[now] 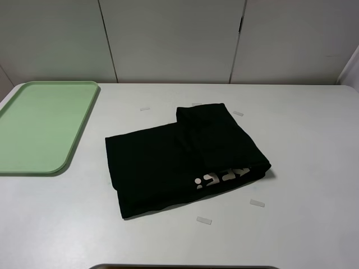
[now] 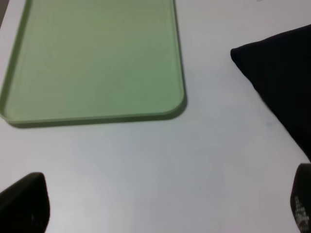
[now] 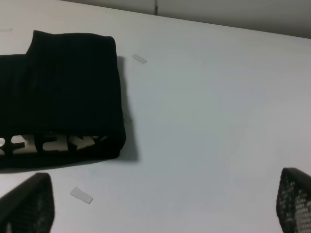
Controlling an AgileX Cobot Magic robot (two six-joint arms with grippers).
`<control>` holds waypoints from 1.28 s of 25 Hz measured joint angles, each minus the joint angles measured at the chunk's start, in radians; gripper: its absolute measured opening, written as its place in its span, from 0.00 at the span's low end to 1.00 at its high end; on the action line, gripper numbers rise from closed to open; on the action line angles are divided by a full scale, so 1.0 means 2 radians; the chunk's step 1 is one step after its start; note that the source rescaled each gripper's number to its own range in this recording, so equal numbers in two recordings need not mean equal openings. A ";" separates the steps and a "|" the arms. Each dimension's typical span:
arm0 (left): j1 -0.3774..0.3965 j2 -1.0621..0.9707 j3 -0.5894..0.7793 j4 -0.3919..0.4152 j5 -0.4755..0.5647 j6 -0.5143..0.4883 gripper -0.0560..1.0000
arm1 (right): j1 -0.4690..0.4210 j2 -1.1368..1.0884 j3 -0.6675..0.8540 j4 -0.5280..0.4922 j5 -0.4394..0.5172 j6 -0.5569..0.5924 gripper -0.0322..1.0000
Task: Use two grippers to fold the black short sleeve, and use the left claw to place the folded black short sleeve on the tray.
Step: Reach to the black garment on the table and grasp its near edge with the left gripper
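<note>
- Table (image 1: 303,168): white top filling the exterior high view. Wide bare stretches lie right of the garment and along the near edge, and a narrower bare lane separates garment from tray.
- Tray (image 1: 39,123): pale green, flat, with a low raised rim and rounded corners, at the table's far left. Its surface is bare, and its right rim runs obliquely toward the garment's side.
- Black short sleeve (image 1: 168,168): folded into a skewed rectangle at mid-table, clear of the tray. A second layer lies over its right half. Pale letters (image 1: 221,177) curl round the near-right fold edge. Its left corner points into the lane beside the tray.
- Left gripper (image 2: 163,208): not seen from above. In its wrist view the black fingers (image 2: 24,206) stand wide apart with only bare table between them. The tray's rounded corner and the garment's corner flank the space ahead.
- Right gripper (image 3: 160,204): fingers (image 3: 29,206) likewise spread and clasping nothing, over bare table beside the garment's lettered end.
- Tape strips (image 1: 203,221): small pale pieces lying flat on the table around the garment, none touching it.
</note>
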 joint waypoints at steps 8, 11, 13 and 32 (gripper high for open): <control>0.000 0.157 -0.011 -0.115 -0.079 0.010 1.00 | 0.000 0.000 0.000 0.000 0.000 0.000 1.00; 0.000 0.254 -0.011 -0.202 -0.138 0.062 1.00 | 0.000 0.000 0.000 0.000 0.000 0.000 1.00; 0.000 0.323 -0.011 -0.268 -0.165 0.110 1.00 | 0.000 0.000 0.000 0.000 0.000 0.000 1.00; -0.109 0.813 -0.012 -0.648 -0.317 0.446 0.98 | 0.000 0.000 0.000 0.000 0.000 0.000 1.00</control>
